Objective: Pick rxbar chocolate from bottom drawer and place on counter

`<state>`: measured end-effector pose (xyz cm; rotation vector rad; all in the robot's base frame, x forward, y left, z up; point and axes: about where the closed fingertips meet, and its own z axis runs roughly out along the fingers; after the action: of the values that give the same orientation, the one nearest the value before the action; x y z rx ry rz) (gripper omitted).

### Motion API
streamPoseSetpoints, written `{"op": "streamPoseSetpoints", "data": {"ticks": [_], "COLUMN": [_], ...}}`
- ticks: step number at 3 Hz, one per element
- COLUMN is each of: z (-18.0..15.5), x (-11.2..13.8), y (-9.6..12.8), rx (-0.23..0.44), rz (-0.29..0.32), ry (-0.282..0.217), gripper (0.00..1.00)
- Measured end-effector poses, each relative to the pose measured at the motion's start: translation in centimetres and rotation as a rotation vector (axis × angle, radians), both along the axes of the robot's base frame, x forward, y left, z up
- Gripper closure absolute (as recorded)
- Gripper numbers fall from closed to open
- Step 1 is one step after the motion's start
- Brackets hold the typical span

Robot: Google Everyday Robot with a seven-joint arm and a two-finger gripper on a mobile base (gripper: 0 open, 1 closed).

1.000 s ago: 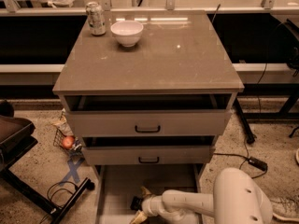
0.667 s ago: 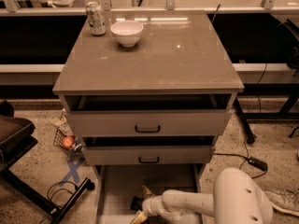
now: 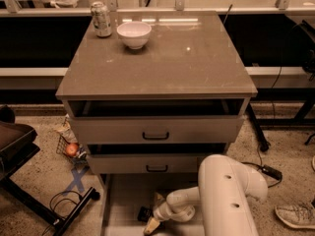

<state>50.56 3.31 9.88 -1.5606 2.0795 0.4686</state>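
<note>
I am watching the silver drink can (image 3: 102,18) and the white ceramic bowl (image 3: 134,34) sitting at the far left corner of the glossy grey-brown counter (image 3: 187,68). In the pale grey bottom drawer (image 3: 120,200), near its front edge, the small dark wrapped rxbar chocolate (image 3: 143,214) is lying unlifted. The white arm's two-finger gripper (image 3: 153,212) is hovering just beside it, fingers spread. I judge that grasping, lifting and placing are all remaining.

We see the gripper (image 3: 150,225) low in the near part of the bottom drawer (image 3: 125,195) — the two upper drawers (image 3: 155,131) overhang its far part. On the counter (image 3: 192,63) a can (image 3: 102,18) and a bowl (image 3: 134,34) block the far left; the right side is free.
</note>
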Motion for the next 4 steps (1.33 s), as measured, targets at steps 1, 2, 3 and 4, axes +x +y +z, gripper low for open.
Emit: {"op": "streamPoseSetpoints", "data": {"ticks": [1,2,3,4], "z": [-0.2,-0.8,-0.3,0.3], "x": [-0.2,-0.8,-0.8,-0.8], "y": [0.2,1.2,1.2,1.2], "rx": [0.009,0.052,0.052,0.052], "rz": [0.003,0.003,0.003,0.003], "ry": [0.0,0.0,0.0,0.0], "gripper": [0.03,0.25,0.49,0.72]}}
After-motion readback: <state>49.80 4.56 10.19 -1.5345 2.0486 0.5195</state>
